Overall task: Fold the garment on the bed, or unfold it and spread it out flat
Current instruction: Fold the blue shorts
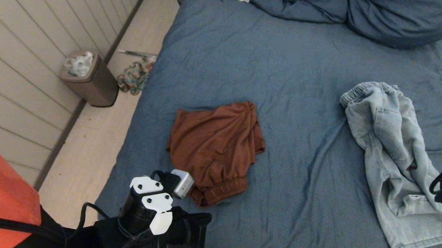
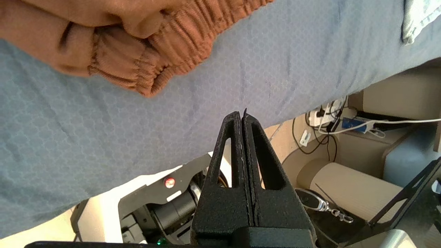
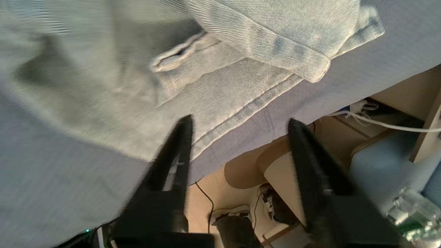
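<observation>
Two garments lie on the bed (image 1: 295,59): rust-brown shorts (image 1: 215,147) bunched left of centre, and pale denim trousers (image 1: 393,159) to the right, their long axis running from the elastic waistband at the far end toward the hems at the near right edge. The right gripper (image 3: 237,131) hangs at the bed's near right edge with its jaws parted and nothing between them – the trousers' lower leg lies beneath the fingertips, so this arm is much the nearer to the denim. The left gripper (image 2: 243,119) is clenched tight on nothing, parked at the near edge of the bed with the shorts' ribbed waistband just beyond it.

The head view gives the whole layout and the trousers' crumpled lie, but only a sliver of the right arm at the frame's edge; the right wrist view alone shows the parted jaws and the stitched hem – the likely place to take hold
</observation>
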